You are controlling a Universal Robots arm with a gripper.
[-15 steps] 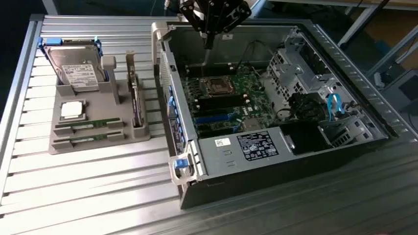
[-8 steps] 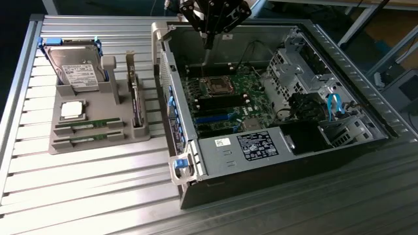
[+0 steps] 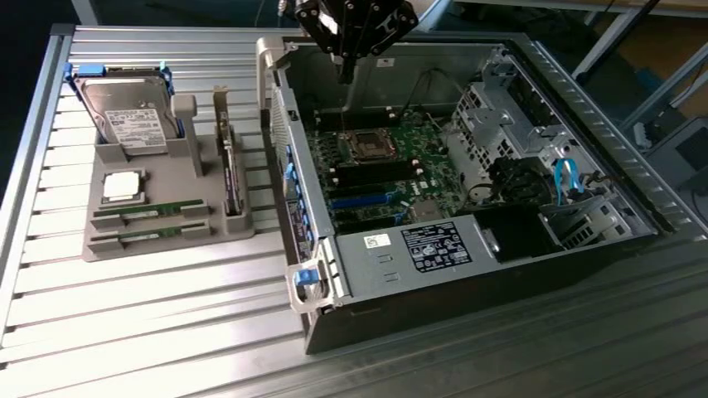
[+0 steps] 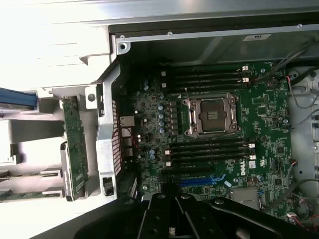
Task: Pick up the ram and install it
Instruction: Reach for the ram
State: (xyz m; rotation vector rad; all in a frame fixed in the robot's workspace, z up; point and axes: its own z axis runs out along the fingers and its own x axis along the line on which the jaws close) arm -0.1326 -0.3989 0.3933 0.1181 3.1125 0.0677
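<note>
Right now, your gripper point(image 3: 345, 76) is hovering over the far end of the open computer case point(image 3: 278, 108), its jaws pressed together and carrying nothing. That is leaving the wrist camera looking straight down on the motherboard point(image 4: 264, 124), where the dark memory slots point(image 4: 207, 147) on either side of the processor socket point(image 4: 209, 115) appear bare. The ram point(image 3: 148, 212) is sitting outside the case, off to the exterior view's left of it, in a groove of the grey holder point(image 3: 166, 178) next to a second stick point(image 3: 146, 239). I judge it is being propped there so that its upper edge is standing free for a pinch.
</note>
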